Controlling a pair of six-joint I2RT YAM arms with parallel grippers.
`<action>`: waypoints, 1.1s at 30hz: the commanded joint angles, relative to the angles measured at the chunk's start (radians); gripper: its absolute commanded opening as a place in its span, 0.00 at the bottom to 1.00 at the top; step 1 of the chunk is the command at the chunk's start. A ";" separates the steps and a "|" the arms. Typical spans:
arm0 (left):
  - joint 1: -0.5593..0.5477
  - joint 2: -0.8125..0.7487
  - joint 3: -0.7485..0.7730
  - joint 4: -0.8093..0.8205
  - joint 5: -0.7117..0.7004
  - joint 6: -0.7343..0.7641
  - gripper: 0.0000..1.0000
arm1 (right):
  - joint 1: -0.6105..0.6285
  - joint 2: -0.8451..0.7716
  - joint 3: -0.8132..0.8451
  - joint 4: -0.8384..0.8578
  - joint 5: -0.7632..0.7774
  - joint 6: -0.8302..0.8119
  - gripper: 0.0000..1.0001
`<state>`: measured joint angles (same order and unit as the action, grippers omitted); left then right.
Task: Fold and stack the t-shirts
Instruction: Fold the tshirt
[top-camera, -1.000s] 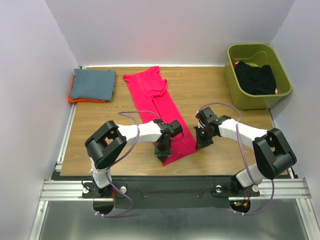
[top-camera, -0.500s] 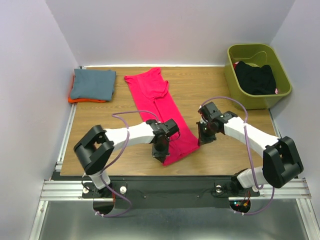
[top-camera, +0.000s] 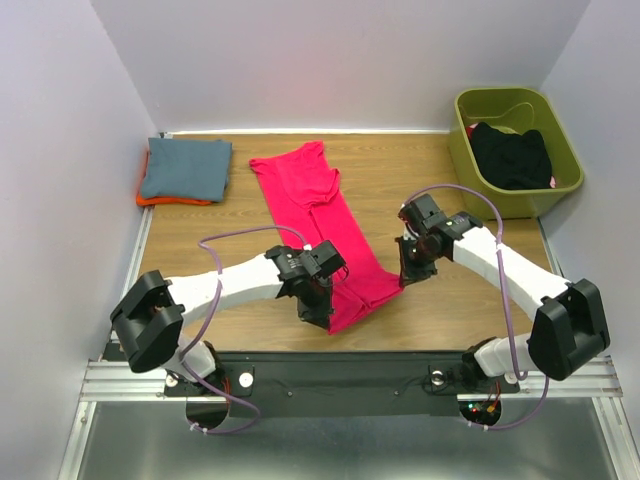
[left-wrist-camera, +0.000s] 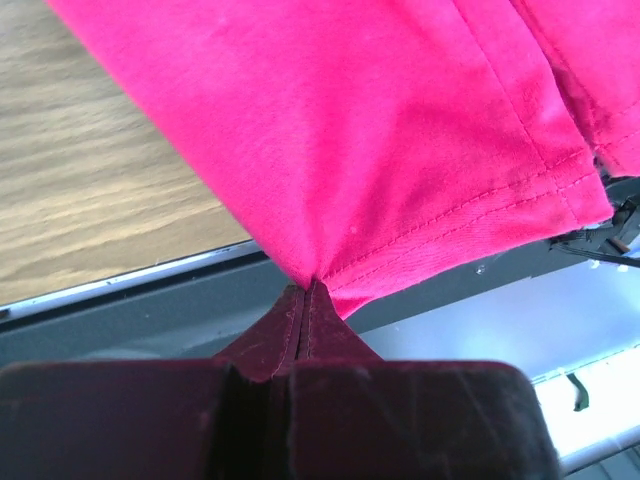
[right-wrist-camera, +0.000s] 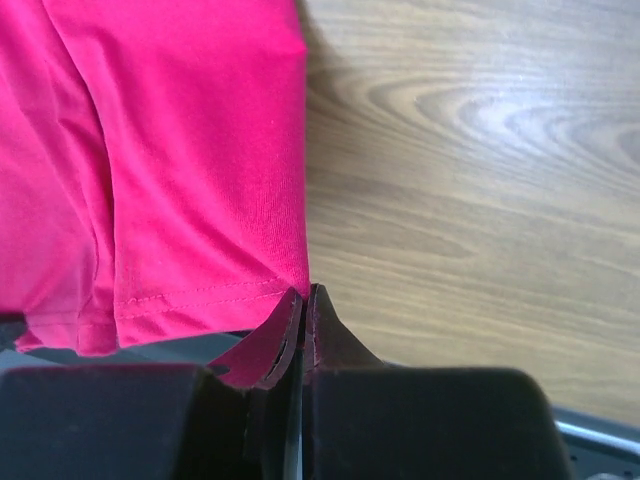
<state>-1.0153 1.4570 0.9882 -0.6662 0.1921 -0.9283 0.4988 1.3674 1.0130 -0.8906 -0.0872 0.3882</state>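
**A:** While both arms reach over it, what is the surface like?

**B:** It is a pale wood-grain tabletop (top-camera: 200, 260), boxed in by plain white walls (top-camera: 350, 60) on the left, far and right sides. Aluminium rails (top-camera: 330, 378) run along the near edge, below the wood.

**A:** Where are the shirts?

**B:** The pink t-shirt (top-camera: 315, 215) lies as a long narrow strip down the middle, collar end far and hem near. The blue-grey shirt (top-camera: 185, 167) sits folded in the far left corner on the orange shirt (top-camera: 165, 202), of which only an edge shows. The black garment (top-camera: 512, 155) is heaped in the olive-green bin (top-camera: 470, 170) at the far right.

**A:** And the grippers?

**B:** The left gripper (left-wrist-camera: 305, 292) is pinched tight on the hem's near left corner. The right gripper (right-wrist-camera: 300, 295) is clamped on the near right corner, beside bare wood.
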 joint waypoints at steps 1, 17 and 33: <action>0.012 -0.060 0.003 -0.022 -0.019 -0.006 0.00 | 0.003 -0.016 0.079 -0.047 0.035 -0.022 0.01; 0.405 0.043 0.157 0.066 -0.184 0.270 0.00 | -0.002 0.465 0.698 -0.019 0.144 -0.126 0.01; 0.598 0.192 0.242 0.232 -0.290 0.434 0.00 | -0.008 0.740 0.911 0.131 0.172 -0.146 0.01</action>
<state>-0.4351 1.6436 1.1866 -0.4519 -0.0456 -0.5510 0.4988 2.1029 1.8713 -0.8413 0.0368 0.2615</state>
